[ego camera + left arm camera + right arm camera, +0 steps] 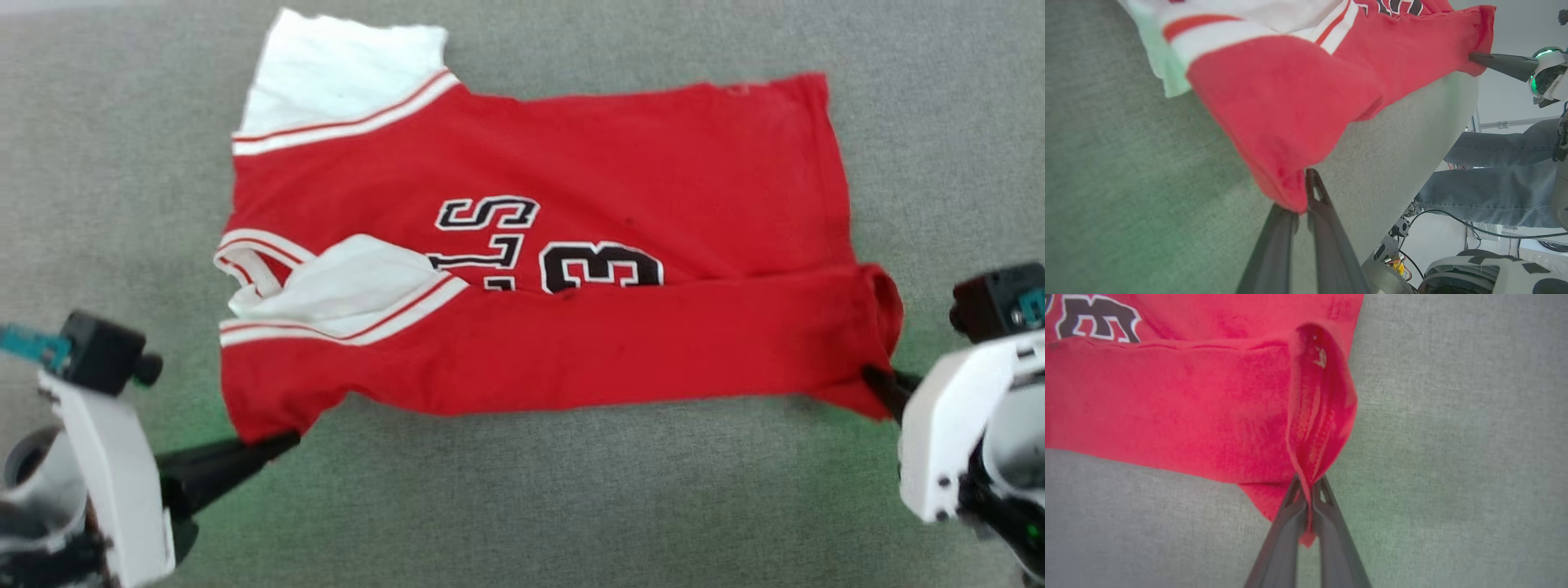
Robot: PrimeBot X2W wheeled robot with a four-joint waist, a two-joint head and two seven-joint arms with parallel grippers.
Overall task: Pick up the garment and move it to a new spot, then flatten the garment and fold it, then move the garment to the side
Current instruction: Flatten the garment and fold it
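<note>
The garment [531, 261], a red T-shirt with white sleeves, stripe trim and black lettering with a 3, lies spread on the grey cloth surface [571, 498], its near long edge folded up over the print. My left gripper [273, 441] is shut on the garment's near left corner [1290, 196], lifting it slightly. My right gripper [873, 380] is shut on the near right corner, where red fabric [1310, 457] is pinched between the fingers [1327, 506]. The far white sleeve [343, 73] lies flat; the near sleeve [351, 286] is crumpled on top of the fold.
The grey surface stretches all around the garment. In the left wrist view the surface's edge [1412, 155] drops off, and beyond it are a person's legs in jeans [1494, 183], cables and machine parts on the floor.
</note>
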